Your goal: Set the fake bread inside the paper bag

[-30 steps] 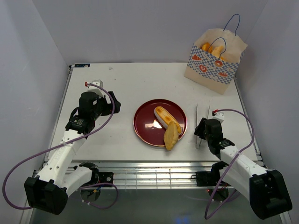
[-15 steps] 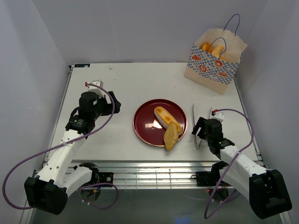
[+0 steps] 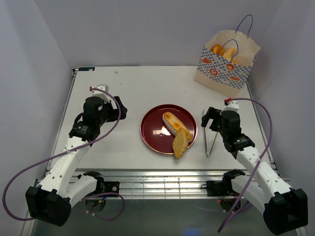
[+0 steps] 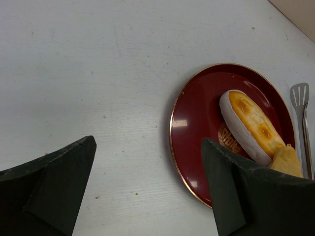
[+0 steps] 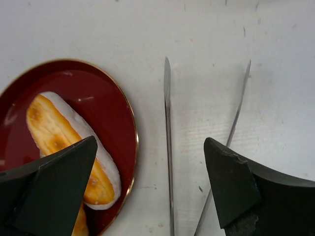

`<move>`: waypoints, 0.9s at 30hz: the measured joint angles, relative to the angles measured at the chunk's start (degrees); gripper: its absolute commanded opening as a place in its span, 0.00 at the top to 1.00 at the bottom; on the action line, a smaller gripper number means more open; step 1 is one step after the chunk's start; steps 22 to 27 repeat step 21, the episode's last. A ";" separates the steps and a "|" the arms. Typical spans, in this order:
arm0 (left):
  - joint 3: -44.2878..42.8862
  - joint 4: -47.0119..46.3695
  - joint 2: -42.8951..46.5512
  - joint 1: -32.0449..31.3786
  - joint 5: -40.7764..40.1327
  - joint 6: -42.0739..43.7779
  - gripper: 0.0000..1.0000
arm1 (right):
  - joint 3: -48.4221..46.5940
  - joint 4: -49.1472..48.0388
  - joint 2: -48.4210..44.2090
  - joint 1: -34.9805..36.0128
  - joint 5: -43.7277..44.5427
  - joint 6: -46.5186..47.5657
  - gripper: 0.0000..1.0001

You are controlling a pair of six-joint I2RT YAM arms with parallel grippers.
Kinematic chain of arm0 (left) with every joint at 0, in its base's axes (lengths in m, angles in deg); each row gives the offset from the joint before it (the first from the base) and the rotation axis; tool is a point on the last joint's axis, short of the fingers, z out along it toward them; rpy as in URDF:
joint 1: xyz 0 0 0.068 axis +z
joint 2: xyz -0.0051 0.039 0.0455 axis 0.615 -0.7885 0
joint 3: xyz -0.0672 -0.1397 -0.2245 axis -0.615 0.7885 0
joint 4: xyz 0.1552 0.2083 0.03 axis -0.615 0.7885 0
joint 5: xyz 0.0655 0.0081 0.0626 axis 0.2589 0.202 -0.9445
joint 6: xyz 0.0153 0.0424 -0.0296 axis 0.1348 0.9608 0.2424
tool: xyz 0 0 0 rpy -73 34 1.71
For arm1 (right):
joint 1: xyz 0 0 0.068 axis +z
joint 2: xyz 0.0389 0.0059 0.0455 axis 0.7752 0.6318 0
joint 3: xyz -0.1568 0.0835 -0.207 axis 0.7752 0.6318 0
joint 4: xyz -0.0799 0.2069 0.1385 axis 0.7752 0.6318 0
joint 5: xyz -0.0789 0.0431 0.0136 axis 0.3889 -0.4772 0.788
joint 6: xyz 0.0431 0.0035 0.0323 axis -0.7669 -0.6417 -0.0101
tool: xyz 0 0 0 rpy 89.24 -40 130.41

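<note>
Two pieces of fake bread lie on a dark red plate (image 3: 152,132): an oval roll (image 3: 172,123) and a flat wedge (image 3: 180,142). More fake bread (image 3: 224,50) shows in the open top of the paper bag (image 3: 224,69), which stands at the far right. My left gripper (image 3: 119,112) is open and empty, left of the plate. In the left wrist view (image 4: 147,196) the roll (image 4: 251,125) lies ahead to the right. My right gripper (image 3: 211,119) is open and empty above metal tongs (image 3: 210,137). In the right wrist view (image 5: 150,191) the roll (image 5: 69,142) lies to the left.
The tongs (image 5: 167,128) lie flat on the white table just right of the plate (image 5: 93,93), with their arms spread. The plate (image 4: 197,132) and the tongs' tip (image 4: 299,94) show in the left wrist view. Grey walls close in the table's left, right and far sides.
My right gripper has moved away from the near edge towards the far end of the tongs and risen. The tongs have shifted slightly left and lie on the table. The left arm has not moved.
</note>
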 measured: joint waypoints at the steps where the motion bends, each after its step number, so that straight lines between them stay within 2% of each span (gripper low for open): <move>1: 0.00 0.04 0.04 -0.04 -0.48 0.02 0.02 | -1.97 0.22 0.11 0.00 -0.20 0.87 0.08; 9: 0.00 -0.17 4.81 -0.11 -5.42 0.20 0.02 | -16.48 1.25 6.67 0.00 -3.26 5.44 0.10; 16: 0.00 -0.26 5.75 -0.11 -8.66 0.20 0.02 | -17.07 3.06 8.35 0.59 -6.62 7.28 0.10; 27: 0.00 -0.26 5.77 -0.11 -10.36 0.22 0.02 | -16.98 2.97 7.74 1.53 -5.53 7.65 0.10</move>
